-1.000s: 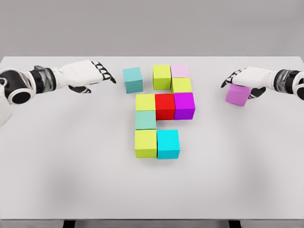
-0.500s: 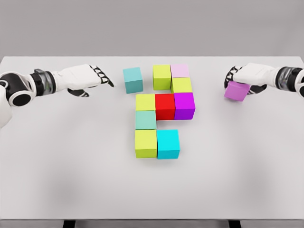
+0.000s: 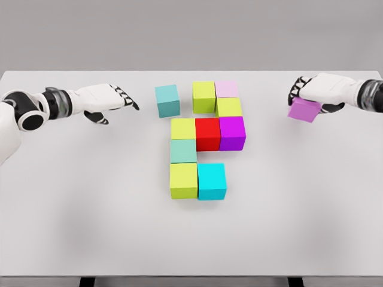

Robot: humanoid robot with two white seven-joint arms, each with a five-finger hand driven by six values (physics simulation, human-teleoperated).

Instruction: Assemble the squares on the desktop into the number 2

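The white table fills most of the head view, with a grey wall behind it.

The left arm enters from the left edge and lies low over the table top. The right arm enters from the right edge, near the table's far right part.

The assembled group of cubes sits at the table's middle. Its far row holds a yellow-green cube with a pale pink cube touching its right side. A second yellow-green cube sits directly in front of the pale pink one. The middle row reads, left to right: yellow-green cube, red cube, purple cube, all touching. A muted green cube sits in front of that row's left end. The near row holds a yellow-green cube with a cyan cube touching its right side.

A teal cube stands alone, just left of the far row and separated from it by a narrow gap.

The left hand holds nothing. Its fingers are extended and loosely spread, pointing toward the teal cube, with clear table between fingertips and cube.

The right hand is closed over the top of a violet cube. This cube is tilted, well apart from the group and to its right. Whether it is clear of the table surface cannot be determined.
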